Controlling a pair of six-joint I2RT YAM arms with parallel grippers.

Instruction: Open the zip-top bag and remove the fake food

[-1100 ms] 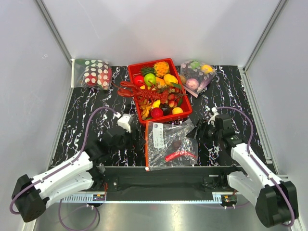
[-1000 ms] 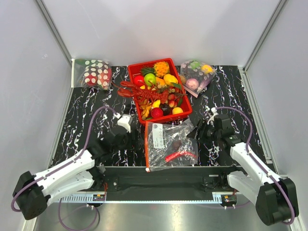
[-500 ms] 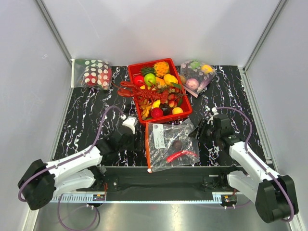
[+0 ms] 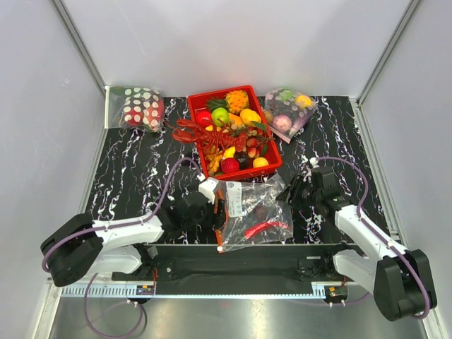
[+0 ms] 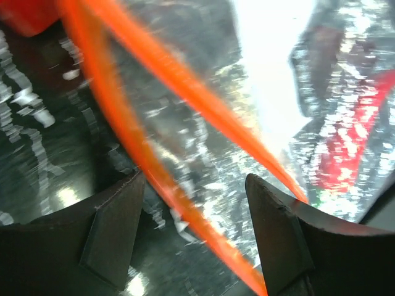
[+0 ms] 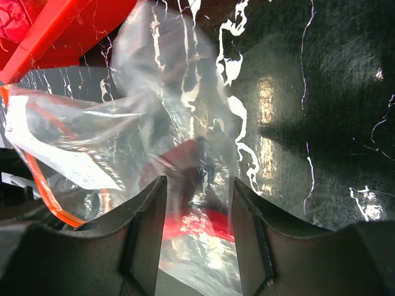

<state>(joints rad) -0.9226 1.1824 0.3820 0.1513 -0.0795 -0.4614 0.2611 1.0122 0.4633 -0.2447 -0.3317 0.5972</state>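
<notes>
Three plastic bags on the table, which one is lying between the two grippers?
The clear zip-top bag with the orange-red strip, between the left gripper and right gripper. The dotted red bag and the pastel-fruit bag lie at the far edge.

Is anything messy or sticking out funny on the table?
Yes. The red lobster sprawls over the red basket's left rim, claws over the table. The zip-top bag lies crumpled, its orange zip strip split into two lines.
</notes>
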